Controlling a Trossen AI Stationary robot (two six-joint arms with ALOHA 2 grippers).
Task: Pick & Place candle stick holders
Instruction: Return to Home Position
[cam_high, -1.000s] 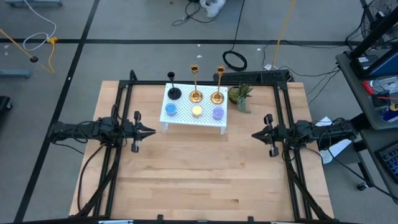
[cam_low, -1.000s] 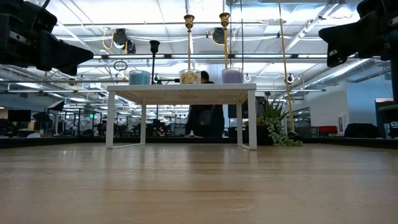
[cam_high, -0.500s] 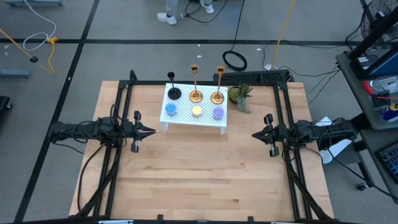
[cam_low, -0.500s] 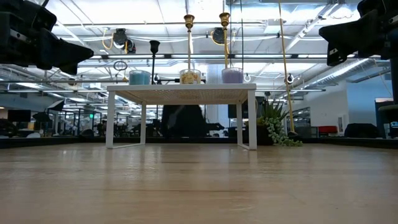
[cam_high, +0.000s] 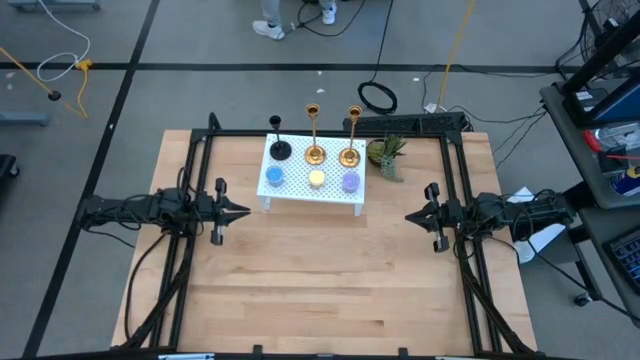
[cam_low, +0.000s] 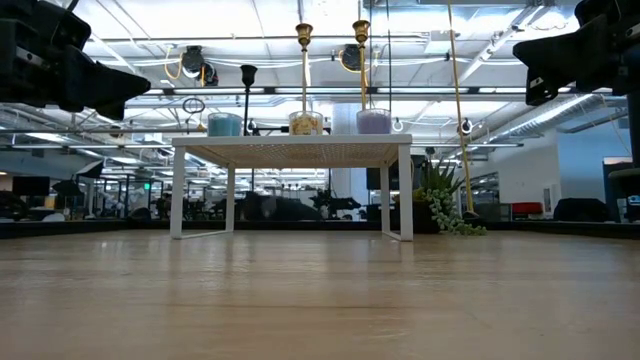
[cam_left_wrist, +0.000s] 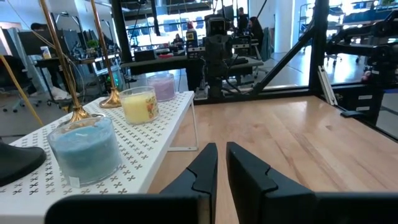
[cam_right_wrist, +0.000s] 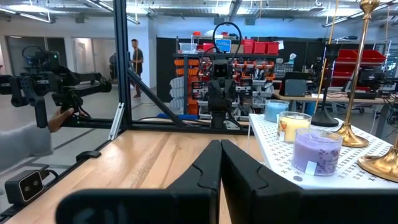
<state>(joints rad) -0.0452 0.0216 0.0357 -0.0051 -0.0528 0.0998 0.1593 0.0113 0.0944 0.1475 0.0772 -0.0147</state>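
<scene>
The left claw (cam_high: 240, 211) and right claw (cam_high: 412, 215) sit closed, empty, well apart from the shelf (cam_high: 300, 192); only a stray swing could topple the gold candle stick holders (cam_high: 314, 153).

The left arm (cam_high: 150, 210) lies stretched out level, and the left gripper (cam_high: 238, 211) points inward at the right arm (cam_high: 500, 215). The right arm mirrors that pose, with the right gripper (cam_high: 412, 216) aimed back at the left one. The two tips are well apart, and neither holds anything. In the right wrist view the fingers (cam_right_wrist: 207, 169) meet along their length. In the left wrist view the fingers (cam_left_wrist: 204, 169) stand almost together, seemingly with a thin slit between them. In the low view both grippers hang high at the upper corners.
</scene>
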